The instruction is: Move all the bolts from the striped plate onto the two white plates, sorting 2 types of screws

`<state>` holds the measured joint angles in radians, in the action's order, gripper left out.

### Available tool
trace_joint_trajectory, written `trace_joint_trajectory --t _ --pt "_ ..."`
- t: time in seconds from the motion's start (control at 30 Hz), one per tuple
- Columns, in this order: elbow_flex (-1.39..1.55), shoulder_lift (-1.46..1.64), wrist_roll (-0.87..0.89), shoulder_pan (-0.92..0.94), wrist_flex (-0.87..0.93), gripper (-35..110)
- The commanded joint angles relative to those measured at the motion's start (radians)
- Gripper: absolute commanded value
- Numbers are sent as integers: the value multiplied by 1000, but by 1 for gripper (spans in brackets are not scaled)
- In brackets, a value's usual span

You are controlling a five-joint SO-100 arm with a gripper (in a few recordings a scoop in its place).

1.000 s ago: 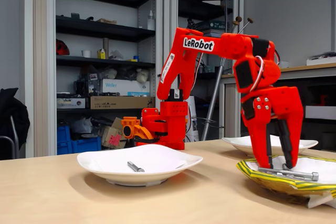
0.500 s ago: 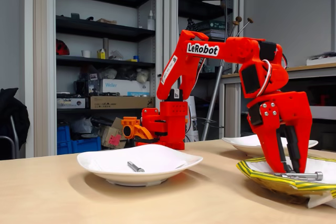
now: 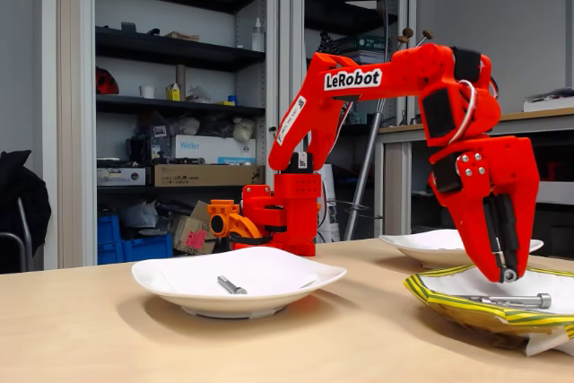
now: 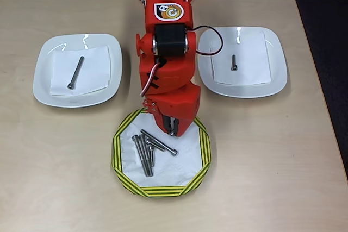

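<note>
Where piled, bolts (image 4: 145,153) hardly countable.

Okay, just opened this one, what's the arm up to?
The orange arm's gripper hangs just above the striped plate, jaws close together with a bolt in them. A cluster of bolts lies on that plate. One long bolt already sits on the white plate at left in the overhead view, and one short bolt on the white plate at right. So sorting has begun, with most bolts not yet moved.
</note>
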<state>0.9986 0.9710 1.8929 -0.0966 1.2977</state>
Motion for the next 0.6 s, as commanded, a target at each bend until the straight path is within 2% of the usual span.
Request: trace_joint_trajectory --t 0.0,0.3,0.57 --pt "11 130 55 -63 31 0" --pt "390 442 341 -313 -55 0" --pt "773 721 482 -499 -186 0"
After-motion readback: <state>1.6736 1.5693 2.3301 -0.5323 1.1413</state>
